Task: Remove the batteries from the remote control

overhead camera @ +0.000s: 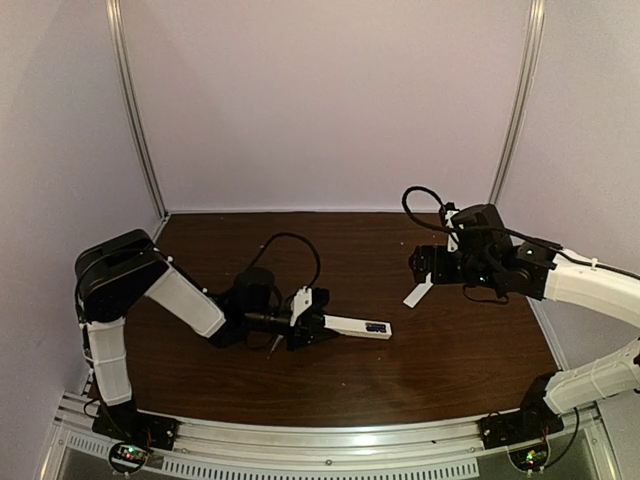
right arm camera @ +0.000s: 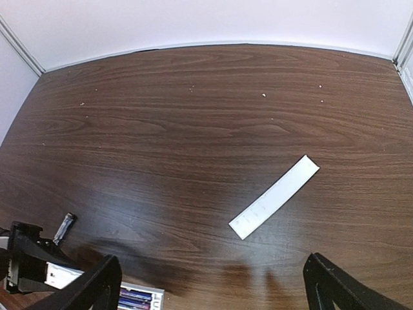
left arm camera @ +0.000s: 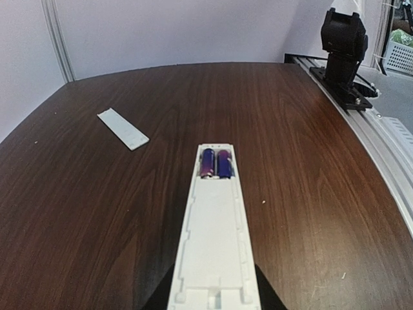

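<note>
The remote control (overhead camera: 352,326) is a slim white bar lying on the dark wood table, its open battery bay at the right end. My left gripper (overhead camera: 308,325) is shut on its left end. In the left wrist view the remote (left arm camera: 216,239) runs away from my gripper (left arm camera: 216,302), with two purple-blue batteries (left arm camera: 215,163) side by side in the far end of the bay. My right gripper (overhead camera: 424,266) hangs open and empty above the table. In its view (right arm camera: 213,284) the remote's end with the batteries (right arm camera: 137,299) shows at the bottom left.
A thin flat white strip (overhead camera: 418,292) lies on the table under my right gripper; it also shows in the right wrist view (right arm camera: 274,197) and the left wrist view (left arm camera: 122,128). A small screwdriver (right arm camera: 64,227) lies near my left gripper. The right arm's base (left arm camera: 345,45) stands at the table edge.
</note>
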Action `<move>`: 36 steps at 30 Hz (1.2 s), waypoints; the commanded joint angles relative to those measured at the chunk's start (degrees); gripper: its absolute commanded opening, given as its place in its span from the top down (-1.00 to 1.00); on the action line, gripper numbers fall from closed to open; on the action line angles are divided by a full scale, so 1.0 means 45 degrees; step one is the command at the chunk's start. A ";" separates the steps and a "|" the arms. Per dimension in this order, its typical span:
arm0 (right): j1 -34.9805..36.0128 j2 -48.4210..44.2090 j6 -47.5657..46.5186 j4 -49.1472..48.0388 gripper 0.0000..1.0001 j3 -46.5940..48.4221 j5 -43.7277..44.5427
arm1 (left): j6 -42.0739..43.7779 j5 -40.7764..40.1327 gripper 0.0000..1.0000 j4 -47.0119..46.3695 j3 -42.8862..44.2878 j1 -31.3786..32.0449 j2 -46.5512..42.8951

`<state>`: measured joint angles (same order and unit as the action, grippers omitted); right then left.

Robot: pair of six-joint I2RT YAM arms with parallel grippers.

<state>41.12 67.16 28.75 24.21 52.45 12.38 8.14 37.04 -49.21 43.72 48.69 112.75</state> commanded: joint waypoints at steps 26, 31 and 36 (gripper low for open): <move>-0.0035 -0.0485 0.0231 -0.0994 -0.99 -0.0731 -0.1177 | 0.2525 -0.0023 0.60 0.3567 0.2066 0.0055 0.1539; -0.0037 -0.0274 0.0251 -0.1138 -0.99 -0.0795 -0.1295 | 0.2605 -0.0086 0.48 0.3794 0.2194 -0.0064 0.1768; -0.0037 -0.0178 0.0282 -0.1248 -0.99 -0.0824 -0.1434 | 0.2740 -0.0124 0.40 0.4052 0.2341 -0.0134 0.1997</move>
<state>41.12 65.98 28.99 19.77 49.36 6.81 18.87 37.10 -35.62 53.49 48.56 119.37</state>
